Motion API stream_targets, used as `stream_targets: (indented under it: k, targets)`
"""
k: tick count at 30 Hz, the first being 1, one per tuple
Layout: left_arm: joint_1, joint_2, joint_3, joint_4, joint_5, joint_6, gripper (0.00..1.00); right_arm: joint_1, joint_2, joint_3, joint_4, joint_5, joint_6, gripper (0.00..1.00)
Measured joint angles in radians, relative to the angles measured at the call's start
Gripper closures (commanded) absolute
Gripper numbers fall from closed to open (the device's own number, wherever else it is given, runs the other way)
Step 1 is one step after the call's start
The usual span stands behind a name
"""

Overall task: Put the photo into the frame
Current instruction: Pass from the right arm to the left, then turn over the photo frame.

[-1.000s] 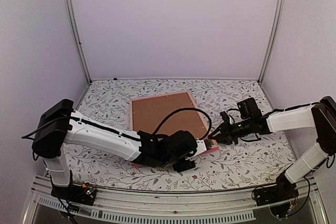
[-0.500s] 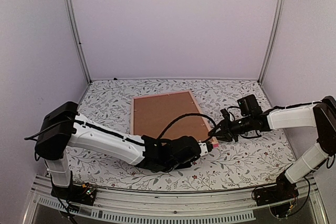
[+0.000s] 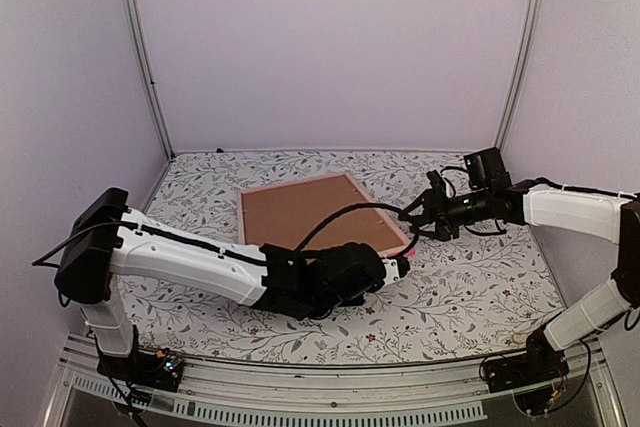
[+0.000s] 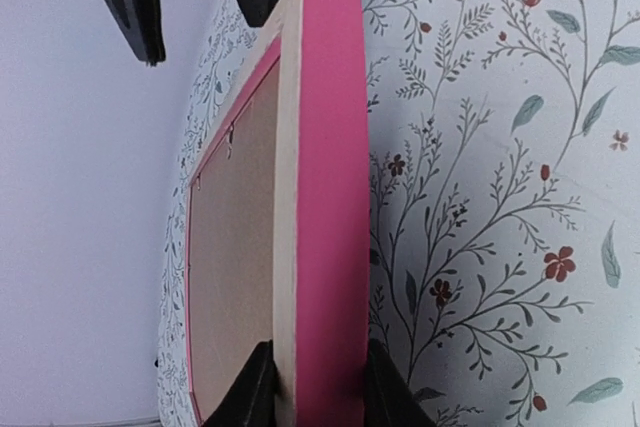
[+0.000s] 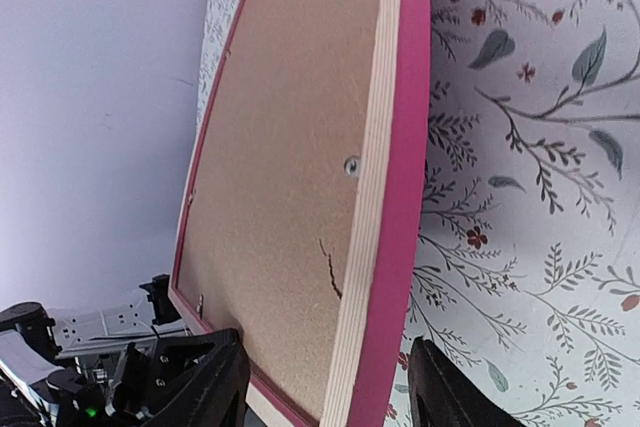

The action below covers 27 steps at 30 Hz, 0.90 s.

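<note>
One table (image 3: 480,292) under a leaf-patterned cloth is carrying everything, and two white arms are reaching in over it from the near edge: the left arm (image 3: 190,259) is stretching low across the front, while the right arm (image 3: 585,209) is coming in from the right side. One frame (image 4: 325,147) is being held up at its right side near the middle of the table, back side up, its pink rim running around one brown board (image 3: 300,209). The photo is not showing in any view, and I cannot tell whether it is sitting under the board. Two grippers are meeting at the frame's right side. The left gripper (image 3: 402,265) is pinching the near right corner, its two fingers (image 4: 255,392) pressing on either face of the rim. The right gripper (image 3: 413,219) is sitting just round the corner from it, at the right edge, its jaws standing apart; its two fingers (image 5: 215,387) are straddling the rim without clamping it. One small metal stud (image 5: 350,164) is showing on the board near that edge.
</note>
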Motion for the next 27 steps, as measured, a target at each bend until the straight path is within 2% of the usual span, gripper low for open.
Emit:
stream_targets:
  k: [2, 8, 11, 17, 27]
  targets:
    - [0.003, -0.022, 0.020, -0.012, -0.008, 0.016, 1.00, -0.032, -0.029, 0.055, -0.040, 0.004, -0.019, 0.39]
    - [0.019, -0.096, 0.133, -0.037, -0.021, 0.074, 1.00, -0.132, -0.084, 0.274, -0.153, 0.025, -0.101, 0.38]
    - [0.039, -0.124, 0.225, -0.069, -0.029, 0.091, 1.00, -0.171, -0.091, 0.333, -0.196, 0.027, -0.137, 0.38]
    - [0.118, -0.134, 0.441, -0.203, -0.024, 0.053, 1.00, -0.221, -0.091, 0.352, -0.259, 0.030, -0.180, 0.38]
    - [0.311, -0.137, 0.736, -0.422, 0.134, -0.146, 1.00, -0.234, -0.090, 0.352, -0.283, 0.030, -0.207, 0.38]
